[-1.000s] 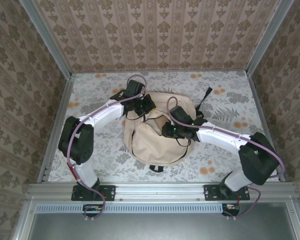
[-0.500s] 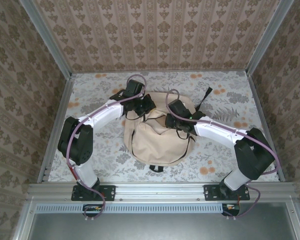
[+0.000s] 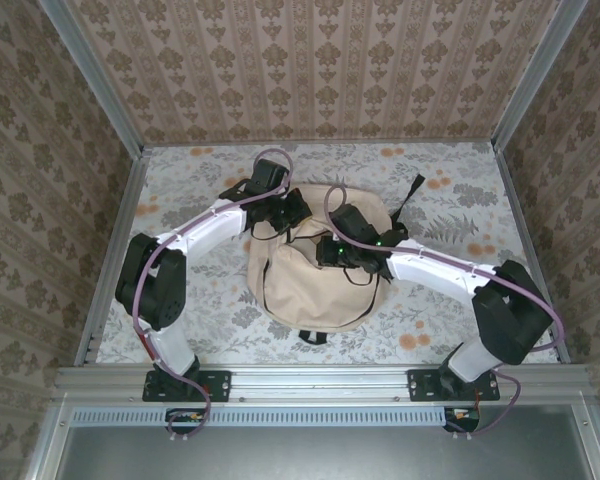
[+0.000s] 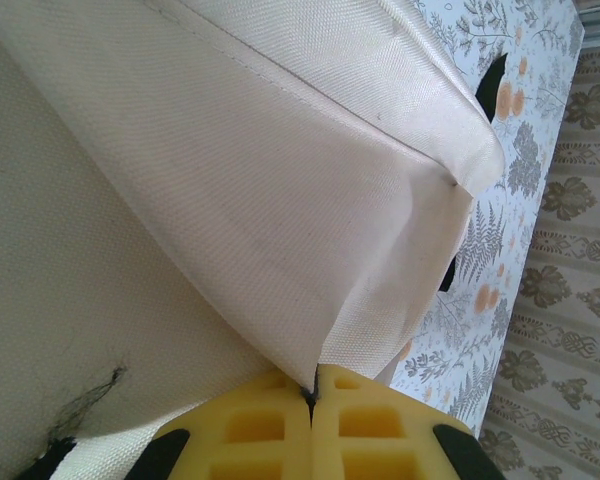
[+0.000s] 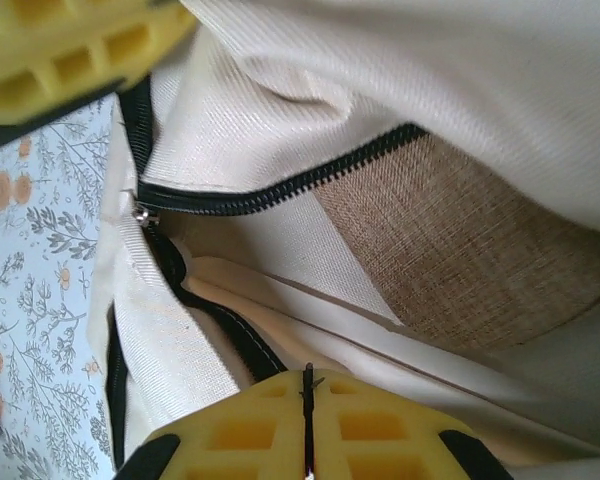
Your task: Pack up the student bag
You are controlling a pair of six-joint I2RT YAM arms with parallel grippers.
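The beige student bag (image 3: 310, 285) lies in the middle of the table, its mouth toward the far side. My left gripper (image 3: 292, 213) sits at the bag's far left rim, shut on a fold of its cream fabric (image 4: 360, 250). My right gripper (image 3: 326, 250) hovers over the bag's mouth, jaws shut together, with only a thin dark thread end poking out between the pads (image 5: 270, 420). Just ahead of it run the open black zipper (image 5: 280, 185) and its metal slider (image 5: 140, 213). A tan woven thing (image 5: 460, 260) shows inside the opening. A left finger (image 5: 70, 55) shows yellow at the top left.
A black strap with a buckle (image 3: 412, 190) trails off the bag's far right onto the floral table cover (image 3: 450, 200). Patterned walls close in the left, back and right. A metal rail (image 3: 320, 380) runs along the near edge.
My right gripper swung toward the far side, then left over the bag's mouth, and its jaws closed. The left gripper has kept its hold on the fabric.
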